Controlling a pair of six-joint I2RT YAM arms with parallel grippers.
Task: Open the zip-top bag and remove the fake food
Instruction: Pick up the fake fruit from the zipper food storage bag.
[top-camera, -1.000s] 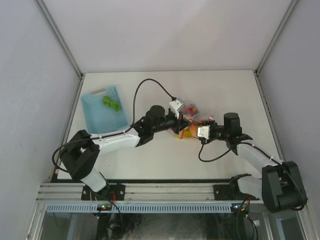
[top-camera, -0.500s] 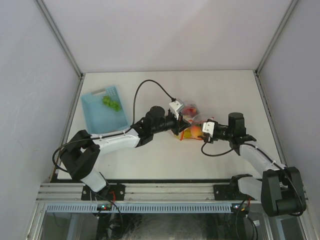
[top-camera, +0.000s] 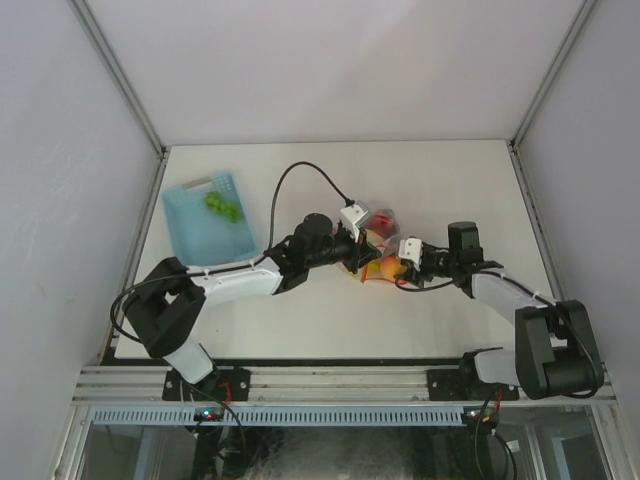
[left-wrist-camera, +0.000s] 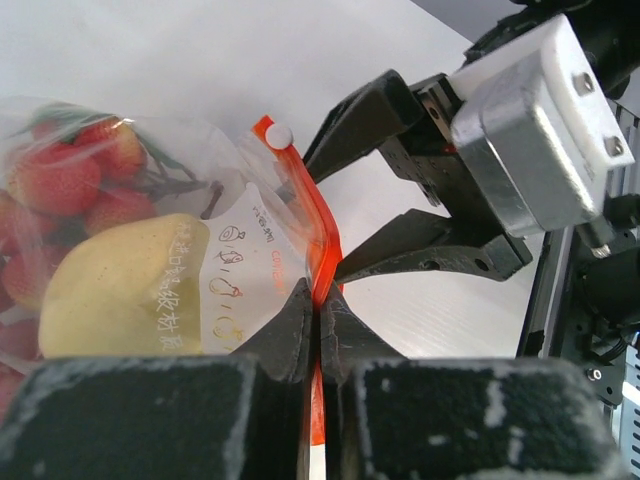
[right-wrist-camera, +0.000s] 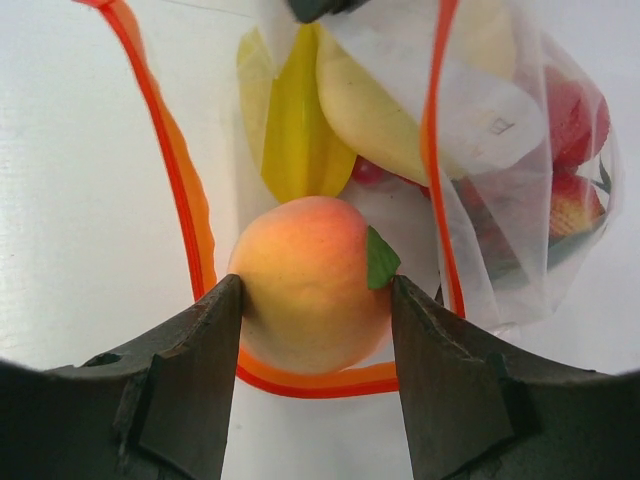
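**While One Tool Holds the Bag, the Other Reaches for the Peach**

If you start at the left edge of the surface, you see a blue basket. Next, the left tool is clenched on the orange zip strip of the zip-top bag. The bag lies near the middle of the surface, and its mouth is open. Inside is the fake food: red strawberries, yellow pieces, and a peach sitting right in the mouth. The right tool has one finger on each side of the peach. I cannot tell if they are squeezing it yet.

To do this step well, I think the left tool must hold the strip tight so the bag cannot slide. The right tool should close softly on the fat middle of the peach, because it is round and could pop out. Its fingers should not catch the thin plastic or the strip. Then it should pull straight back out of the mouth, so the bag does not come along.
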